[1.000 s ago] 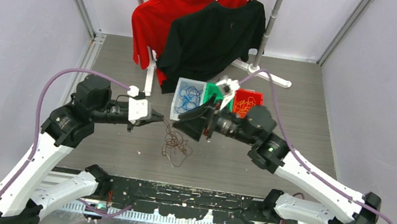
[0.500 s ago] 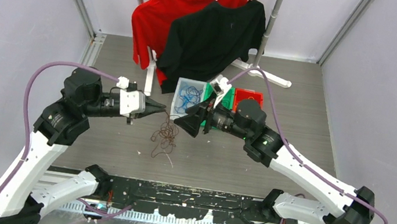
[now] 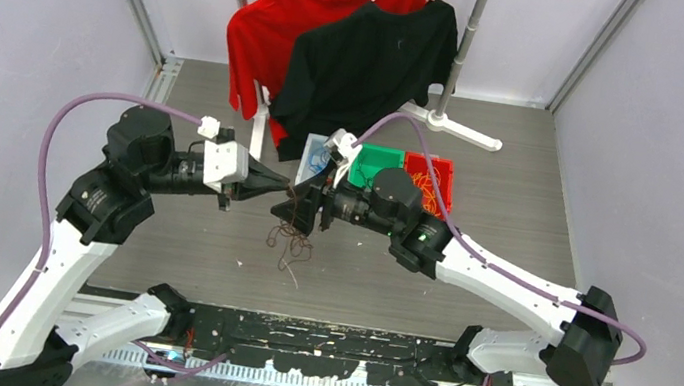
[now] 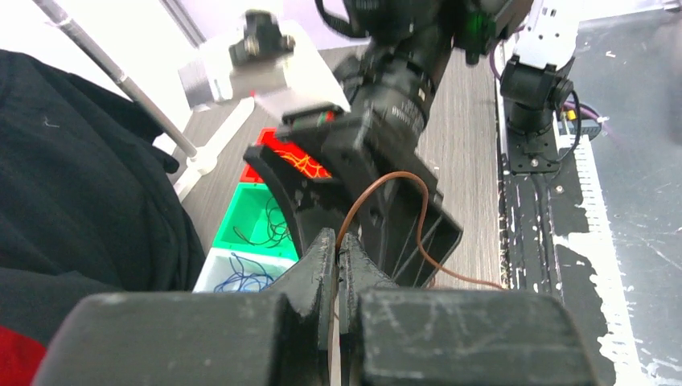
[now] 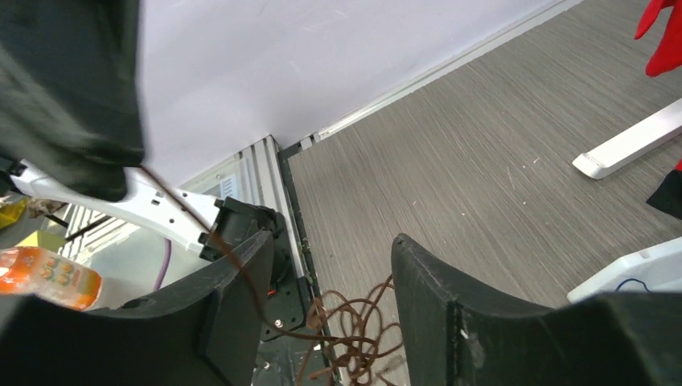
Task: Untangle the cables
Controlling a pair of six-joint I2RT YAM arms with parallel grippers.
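Note:
A dark brown cable tangle (image 3: 289,244) hangs down to the table between the two arms. My left gripper (image 3: 275,187) is shut on one strand of it, which loops up out of the jaws in the left wrist view (image 4: 378,193). My right gripper (image 3: 292,212) is open, right in front of the left one and facing it. In the right wrist view the tangle (image 5: 354,326) hangs between and below the open fingers (image 5: 450,305), and one strand crosses the left finger. Blue cables (image 3: 320,162) lie in a white bin and yellow-orange cables (image 3: 428,182) in a red bin.
A white bin (image 3: 304,180), a green bin (image 3: 381,157) and a red bin (image 3: 445,166) stand in a row behind the grippers. A red shirt (image 3: 265,31) and a black shirt (image 3: 367,60) hang on a rack behind them, its white foot (image 3: 458,129) on the table.
My right gripper has swung left, close up to the left gripper. The left gripper has risen a little with the strand, and the tangle has shifted left and lifted.

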